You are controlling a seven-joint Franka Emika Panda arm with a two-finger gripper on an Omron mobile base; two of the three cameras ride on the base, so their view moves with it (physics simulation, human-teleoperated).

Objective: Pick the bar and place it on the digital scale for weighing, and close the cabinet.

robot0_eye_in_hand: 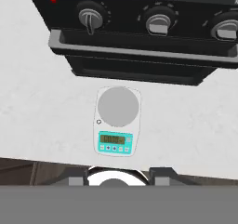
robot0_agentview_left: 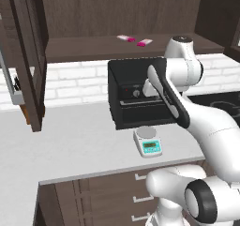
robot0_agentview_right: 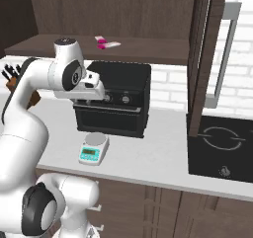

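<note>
I have the gripper hanging above the counter, open with nothing between its fingertips, looking straight down on the digital scale. In the hand view the scale sits at centre, its round silver plate bare, its greenish display toward six o'clock and the black toaster oven just beyond it at twelve o'clock. From the left base view I see the bar, mostly magenta, lying on the open shelf of the cabinet above the oven, at about twelve o'clock from the scale. A paler bar lies near it at its ten o'clock. The cabinet door stands swung open at nine o'clock.
</note>
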